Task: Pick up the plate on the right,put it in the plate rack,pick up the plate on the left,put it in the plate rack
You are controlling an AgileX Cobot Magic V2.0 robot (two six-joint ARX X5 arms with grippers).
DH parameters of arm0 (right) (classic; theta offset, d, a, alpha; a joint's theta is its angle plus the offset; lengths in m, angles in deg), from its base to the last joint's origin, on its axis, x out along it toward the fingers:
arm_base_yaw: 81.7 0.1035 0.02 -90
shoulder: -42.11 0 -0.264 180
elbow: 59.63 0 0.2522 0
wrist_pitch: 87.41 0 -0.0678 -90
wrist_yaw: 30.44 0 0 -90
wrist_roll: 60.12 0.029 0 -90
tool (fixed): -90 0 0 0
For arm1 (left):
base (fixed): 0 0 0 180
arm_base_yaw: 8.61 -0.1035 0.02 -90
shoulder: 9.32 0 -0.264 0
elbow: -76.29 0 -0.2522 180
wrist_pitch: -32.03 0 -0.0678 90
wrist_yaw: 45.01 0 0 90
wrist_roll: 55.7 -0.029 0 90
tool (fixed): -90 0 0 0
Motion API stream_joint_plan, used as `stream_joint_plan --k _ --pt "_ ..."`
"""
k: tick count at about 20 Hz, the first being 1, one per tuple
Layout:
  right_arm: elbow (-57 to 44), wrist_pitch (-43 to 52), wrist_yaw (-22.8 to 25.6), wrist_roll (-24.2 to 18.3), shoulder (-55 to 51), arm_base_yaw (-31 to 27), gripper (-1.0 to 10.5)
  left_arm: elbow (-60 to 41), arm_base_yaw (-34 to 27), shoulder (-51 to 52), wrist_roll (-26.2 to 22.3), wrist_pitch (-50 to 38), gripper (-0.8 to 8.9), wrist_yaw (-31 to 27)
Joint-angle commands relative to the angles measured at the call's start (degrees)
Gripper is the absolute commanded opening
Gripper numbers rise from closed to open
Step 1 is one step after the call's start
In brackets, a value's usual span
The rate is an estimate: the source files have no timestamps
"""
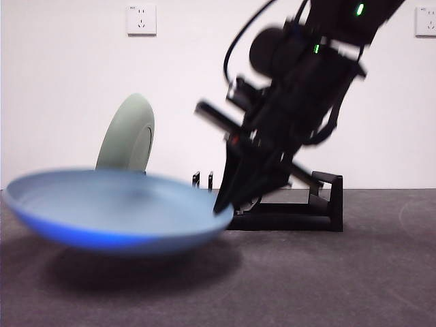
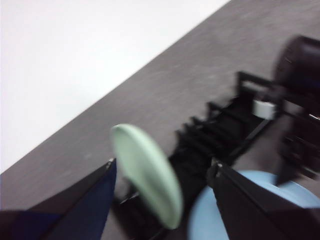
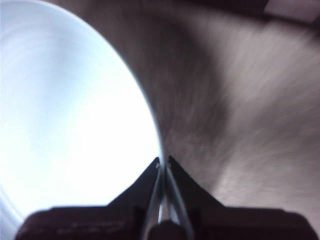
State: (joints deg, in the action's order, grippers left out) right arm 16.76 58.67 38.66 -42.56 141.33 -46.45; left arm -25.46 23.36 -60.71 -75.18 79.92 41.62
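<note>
The blue plate (image 1: 112, 211) is held by its right rim in the right claw (image 1: 225, 201), jaws pinched tight on the edge, lifted just above the desk (image 1: 327, 279), near and left. The green plate (image 1: 128, 134) is seen upright in the rack (image 1: 320, 204) behind. Left claw (image 2: 162, 200) is spread wide, w/ nothing held, above the rack.

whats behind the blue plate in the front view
Behind the blue plate, held at its rim by the right claw, a green plate stands in the black plate rack. The blue plate covers the rack's left end.
</note>
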Motion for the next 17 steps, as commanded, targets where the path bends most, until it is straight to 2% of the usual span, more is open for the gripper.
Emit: stream_joint_plan --k 1,7,9,12,15,17 --pt "-0.09 -0.11 2.78 -0.48 -4.24 -0.46 -0.1 -0.22 2.67 -0.72 -0.35 0.63 3.14 2.34" --pt "0.57 -5.11 3.26 -0.42 -12.79 -5.51 -0.1 -0.22 16.17 -7.08 -3.43 5.44 3.14 1.09" --pt "0.57 -6.69 3.21 -0.44 -14.69 -7.63 -0.1 -0.22 21.42 -10.27 -4.79 6.21 3.14 -0.85" --pt "0.59 -9.14 2.86 -0.46 -17.09 -10.51 -0.1 -0.22 28.63 -15.58 -7.04 7.21 3.13 -7.34" --pt "0.61 -11.72 2.82 -0.48 -18.91 -12.24 -0.1 -0.22 32.50 -21.44 -9.60 7.54 3.13 -12.90" --pt "0.61 -13.27 2.82 -0.52 -20.00 -12.85 -0.1 -0.22 33.00 -24.96 -10.95 7.30 3.13 -13.27"
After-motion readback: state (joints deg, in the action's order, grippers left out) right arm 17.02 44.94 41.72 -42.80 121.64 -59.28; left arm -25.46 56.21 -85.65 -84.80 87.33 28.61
